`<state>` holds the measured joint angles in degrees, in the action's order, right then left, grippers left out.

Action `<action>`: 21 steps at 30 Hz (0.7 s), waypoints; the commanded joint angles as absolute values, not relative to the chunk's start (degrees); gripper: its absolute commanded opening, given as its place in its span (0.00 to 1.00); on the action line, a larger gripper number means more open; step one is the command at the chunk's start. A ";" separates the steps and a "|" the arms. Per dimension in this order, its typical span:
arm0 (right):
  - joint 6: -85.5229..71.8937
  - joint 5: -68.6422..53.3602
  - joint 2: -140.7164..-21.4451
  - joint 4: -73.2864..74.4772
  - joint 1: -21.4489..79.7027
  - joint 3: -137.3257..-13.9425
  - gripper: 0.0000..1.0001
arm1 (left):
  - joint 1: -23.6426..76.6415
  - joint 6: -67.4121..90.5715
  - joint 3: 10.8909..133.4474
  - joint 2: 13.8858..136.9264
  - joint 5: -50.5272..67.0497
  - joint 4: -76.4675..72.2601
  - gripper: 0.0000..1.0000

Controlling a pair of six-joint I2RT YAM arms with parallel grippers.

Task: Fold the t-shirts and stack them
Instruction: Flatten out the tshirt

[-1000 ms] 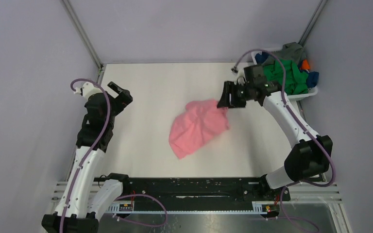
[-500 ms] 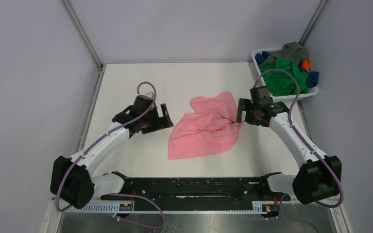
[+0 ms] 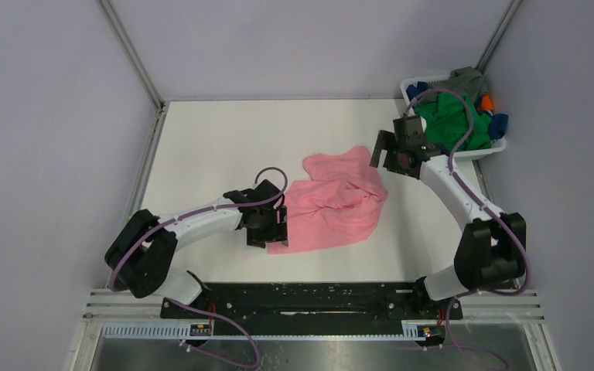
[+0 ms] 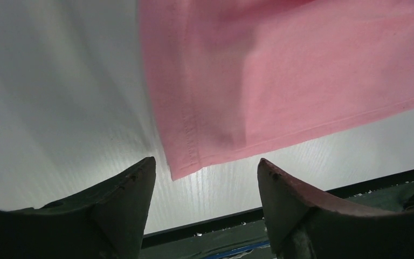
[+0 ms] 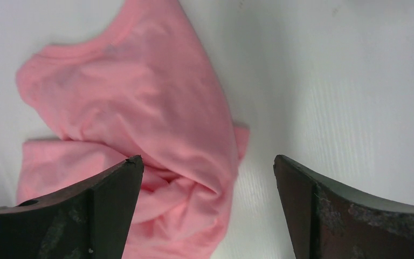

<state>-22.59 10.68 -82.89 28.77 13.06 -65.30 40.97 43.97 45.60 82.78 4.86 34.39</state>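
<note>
Salmon pink t-shirt (image 3: 332, 202) lies mid-table on the white table (image 3: 216, 147), partly spread, not folded. Stitched hem faces the near edge. The right side is bunched, with creases running across the middle.

Left gripper (image 4: 205, 164) sits low at the shirt's near-left hem corner, jaws apart. The hem corner lies right between the fingertips and nothing is clamped. Can't tell from the wrist view whether the fingers touch cloth or table, it's too close in.

Right gripper (image 3: 379, 154) hovers at the shirt's far-right edge, jaws wide apart, empty. Its wrist camera looks down on the bunched far part of the pink cloth, with bare table to the right.

White basket (image 3: 407, 85) sits at the far-right table corner, well apart from the pink shirt. Inside:
- green t-shirt (image 3: 452, 124) heaped on top
- grey t-shirt (image 3: 464, 77) at the far rim
- bits of blue t-shirt (image 3: 498, 124) and orange t-shirt (image 3: 486, 100) on the right side

All of them are loose and tangled. Purple cable (image 3: 442, 92) of the right arm arcs across in front of the green one.
</note>
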 commanded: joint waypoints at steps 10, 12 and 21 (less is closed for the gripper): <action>-18.88 2.09 -114.94 30.30 13.00 -94.17 0.99 | 42.89 46.03 52.37 96.20 -5.52 32.40 0.25; -19.28 3.84 -120.30 34.01 13.16 -100.50 1.00 | 42.59 45.72 53.68 96.90 -7.22 32.83 0.00; -22.15 8.19 -134.19 47.40 15.33 -115.52 1.00 | 37.53 47.34 48.94 88.92 -9.54 34.19 0.00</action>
